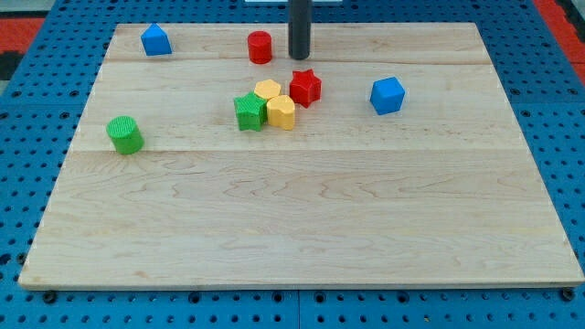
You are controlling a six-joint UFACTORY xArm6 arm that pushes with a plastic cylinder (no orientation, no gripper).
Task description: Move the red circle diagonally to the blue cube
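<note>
The wooden board (pixel 302 238) lies on a blue pegboard surface (pixel 27 183), and its near half, toward the view's bottom, carries no blocks. Farther up, at the view's left, a green cylinder (pixel 124 134) stands alone. Around the middle a cluster sits close together: a green star (pixel 249 111), a yellow heart (pixel 281 112) just right of it, a yellow hexagon (pixel 268 90) behind them and a red star (pixel 305 87) at the cluster's upper right. The blue cube (pixel 388 95) stands apart at the view's right. Farthest back, the red circle (pixel 260 47) stands upright near the board's top edge, with the tip (pixel 300 57) just to its right, a small gap between them. The rod has no claw, so nothing is held. A second blue block (pixel 156 40) sits at the top left.
</note>
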